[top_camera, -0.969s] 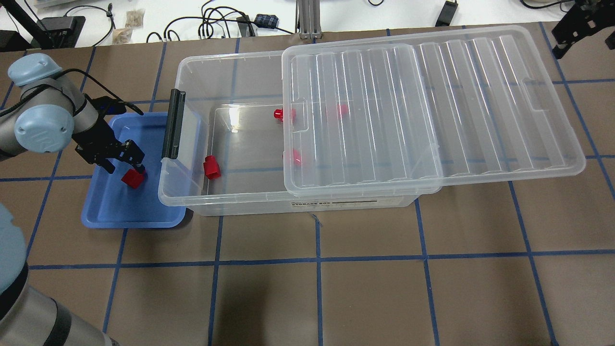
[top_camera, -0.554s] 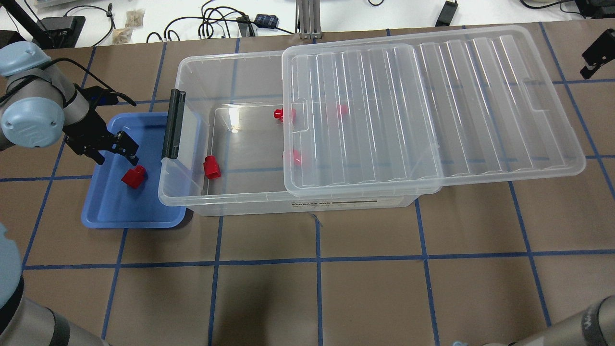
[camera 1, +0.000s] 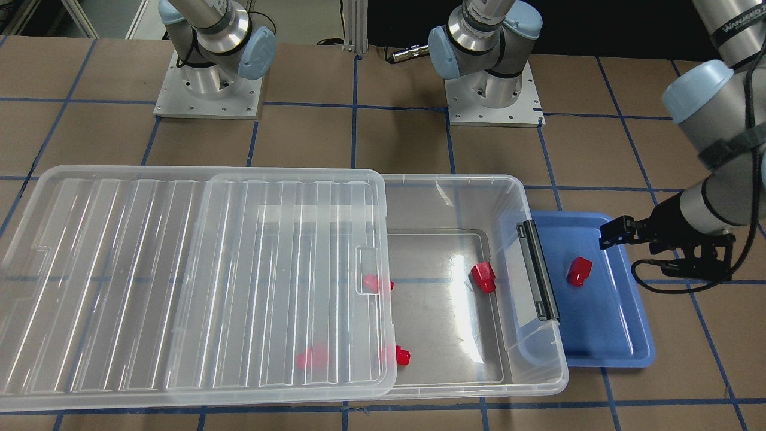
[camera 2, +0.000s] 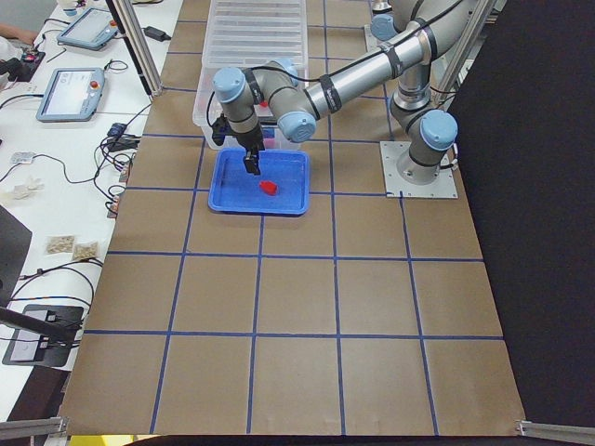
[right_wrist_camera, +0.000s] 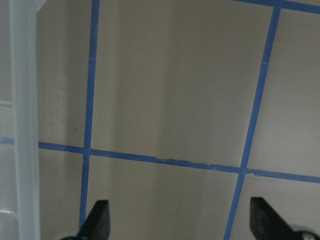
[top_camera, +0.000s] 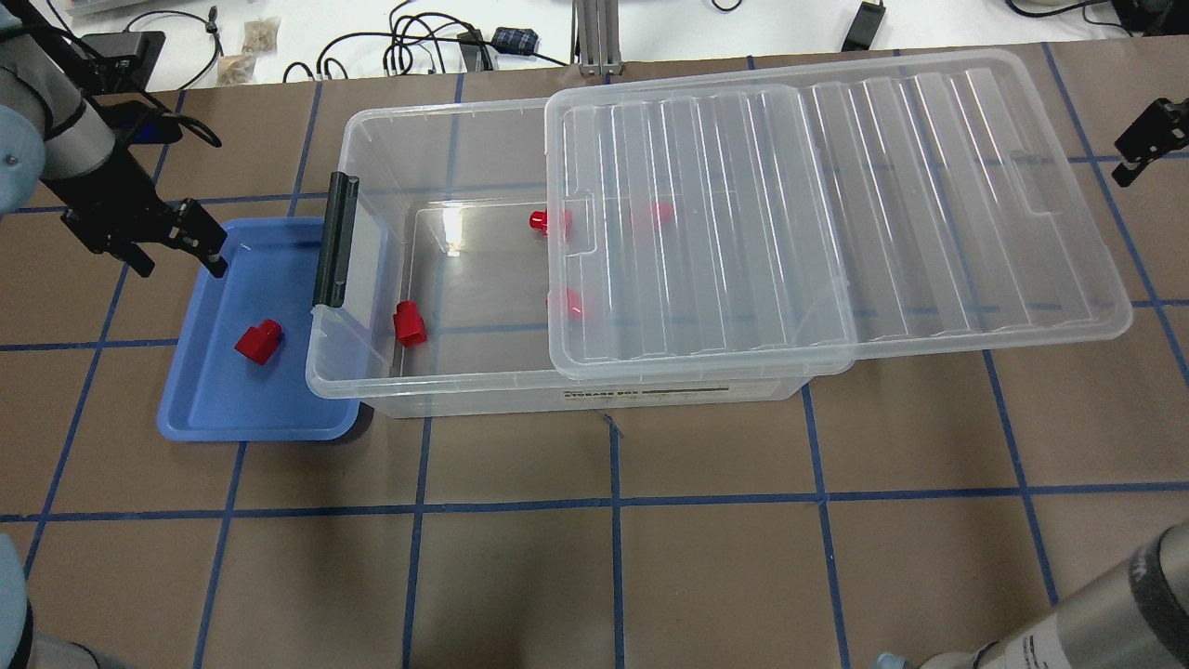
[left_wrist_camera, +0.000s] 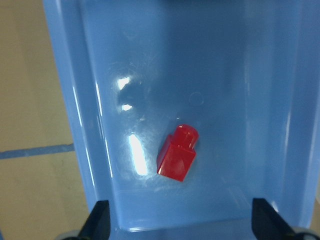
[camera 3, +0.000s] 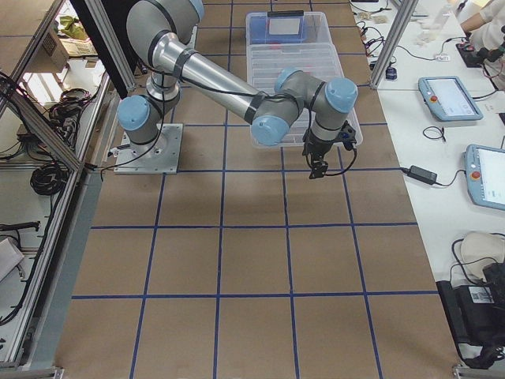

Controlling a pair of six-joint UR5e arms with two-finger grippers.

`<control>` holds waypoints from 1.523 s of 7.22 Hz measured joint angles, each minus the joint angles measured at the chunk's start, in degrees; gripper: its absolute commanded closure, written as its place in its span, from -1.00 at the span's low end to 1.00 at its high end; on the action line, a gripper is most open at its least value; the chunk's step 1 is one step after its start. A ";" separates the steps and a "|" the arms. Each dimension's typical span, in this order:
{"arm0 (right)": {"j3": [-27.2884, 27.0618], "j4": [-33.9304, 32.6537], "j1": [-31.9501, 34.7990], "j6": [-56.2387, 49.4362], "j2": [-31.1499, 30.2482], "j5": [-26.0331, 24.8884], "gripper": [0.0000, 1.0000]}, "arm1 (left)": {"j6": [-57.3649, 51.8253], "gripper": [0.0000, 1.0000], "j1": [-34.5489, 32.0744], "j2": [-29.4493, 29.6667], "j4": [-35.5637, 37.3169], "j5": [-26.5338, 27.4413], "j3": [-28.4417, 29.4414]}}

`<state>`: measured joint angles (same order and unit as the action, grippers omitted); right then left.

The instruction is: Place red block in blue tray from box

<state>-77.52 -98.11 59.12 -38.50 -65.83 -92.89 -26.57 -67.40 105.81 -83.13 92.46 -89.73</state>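
Note:
One red block [top_camera: 259,340] lies on its side in the blue tray [top_camera: 232,400], free of any gripper; it also shows in the left wrist view [left_wrist_camera: 178,159] and the front view [camera 1: 578,270]. My left gripper [top_camera: 179,263] is open and empty, raised above the tray's back left corner. The clear box [top_camera: 464,395] stands right of the tray with its lid [top_camera: 836,214] slid to the right. Several more red blocks lie in it, one near the latch end [top_camera: 409,323]. My right gripper [top_camera: 1138,144] is open and empty over bare table beyond the lid's right end.
The box's black latch bar [top_camera: 336,240] overhangs the tray's right rim. Two red blocks [top_camera: 659,214] show blurred under the lid. Cables and small parts lie on the white bench behind the table. The brown table with blue grid lines stretches in front of the box.
My left gripper has let go of the red block and risen almost straight up. The block stays in the tray. My right gripper has shifted a little nearer along the right edge.

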 measured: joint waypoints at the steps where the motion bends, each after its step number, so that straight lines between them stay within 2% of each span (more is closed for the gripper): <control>1: -0.82 -0.14 0.30 1.06 0.17 0.12 -1.00 | 2.07 -1.00 -0.92 -1.81 -2.78 -0.04 1.51; 3: -2.51 -1.47 2.28 2.91 -0.09 0.18 -1.00 | 8.75 -1.00 -4.60 -5.78 -5.00 -0.31 2.36; 7: -2.89 -2.01 7.22 6.32 -0.79 0.55 -1.00 | 20.08 -1.00 -16.05 -11.54 -5.97 -0.66 1.51; 9: -2.99 -2.00 10.72 9.55 -1.48 0.53 -1.00 | 21.53 -1.00 -19.62 -13.26 -7.83 -0.77 1.31; 11: -3.05 -2.00 14.30 13.06 -1.70 0.47 -1.00 | 21.04 -1.00 -20.27 -14.43 -8.84 -1.17 1.18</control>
<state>-80.57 -100.11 73.42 -25.44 -67.54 -92.43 -5.53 -87.68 91.38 -91.96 91.29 -88.54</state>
